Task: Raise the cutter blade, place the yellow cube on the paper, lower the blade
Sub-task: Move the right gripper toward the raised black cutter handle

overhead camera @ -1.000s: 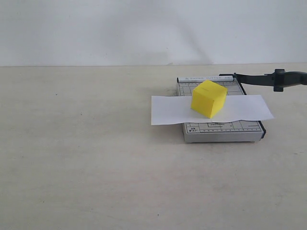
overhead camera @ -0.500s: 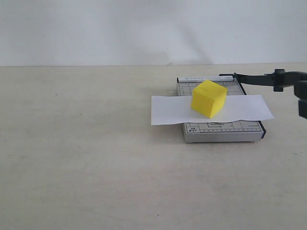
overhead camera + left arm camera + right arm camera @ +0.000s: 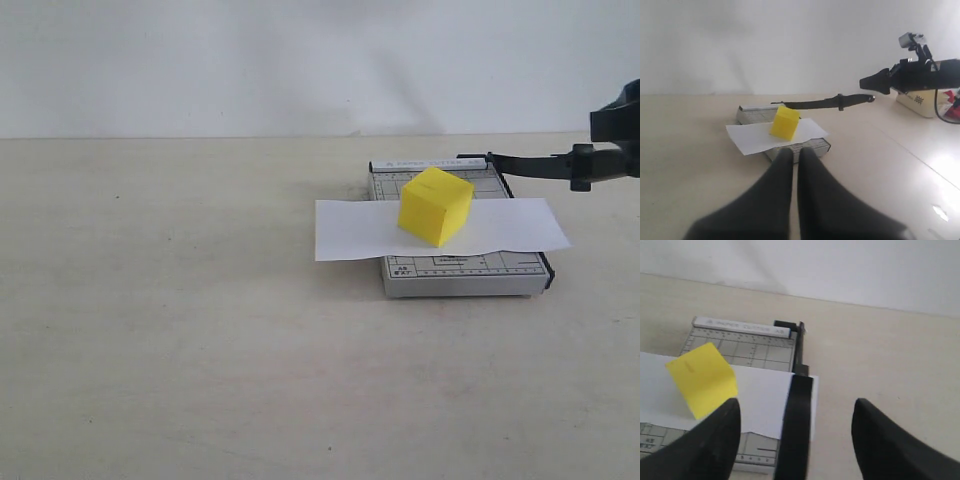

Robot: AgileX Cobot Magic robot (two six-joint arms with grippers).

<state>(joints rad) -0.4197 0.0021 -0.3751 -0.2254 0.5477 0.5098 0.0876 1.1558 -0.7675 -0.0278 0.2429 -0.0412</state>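
Black cutter blade (image 3: pixel 528 164) stands raised, its length pointing rightward.

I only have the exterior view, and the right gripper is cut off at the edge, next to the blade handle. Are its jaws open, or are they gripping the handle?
Observer: Open. In the right wrist view the right gripper has its fingers spread wide. The handle of the cutter blade sits between them and touches neither.
Operator: And the left gripper? It's not in my picture at all.
Observer: The left wrist view shows the left gripper shut with nothing in it. It is back from the cutter and points toward the yellow cube on the paper.
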